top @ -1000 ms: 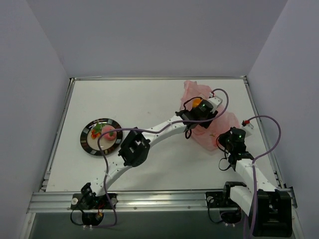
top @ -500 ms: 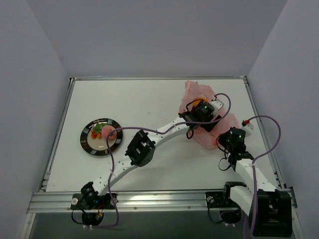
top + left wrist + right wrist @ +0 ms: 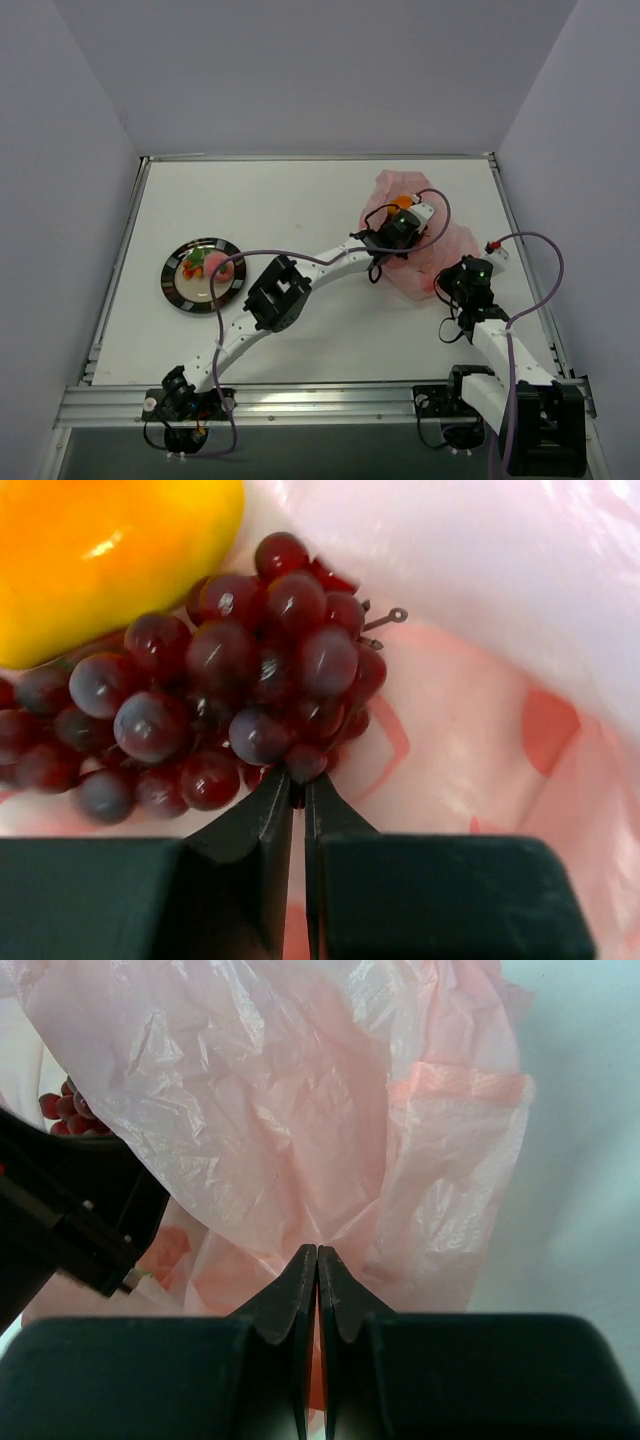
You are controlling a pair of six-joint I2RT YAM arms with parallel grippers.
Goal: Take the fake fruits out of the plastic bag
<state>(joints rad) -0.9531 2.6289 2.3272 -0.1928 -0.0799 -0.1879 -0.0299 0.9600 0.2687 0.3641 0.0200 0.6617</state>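
Observation:
The pink plastic bag (image 3: 443,252) lies crumpled at the back right of the table. Inside it, in the left wrist view, a yellow-orange fruit (image 3: 100,550) rests against a bunch of dark red grapes (image 3: 230,670). My left gripper (image 3: 299,778) reaches into the bag (image 3: 480,680) and is shut on a grape at the bunch's lower edge. From above, the left gripper (image 3: 402,210) sits beside the orange fruit (image 3: 403,198). My right gripper (image 3: 317,1252) is shut on a fold of the bag (image 3: 300,1110) at its near edge (image 3: 450,278). The grapes (image 3: 62,1110) peek out at the left.
A round dark-rimmed plate (image 3: 170,287) stands at the left of the table with a pink-red round fruit (image 3: 220,269) and a small red-and-green piece (image 3: 193,263) on it. The left arm stretches diagonally across the table's middle. Walls close in on three sides.
The left jaws were partly open inside the bag, then closed on the grape bunch. The left arm's elbow shifted a little to the right. The right arm has kept still.

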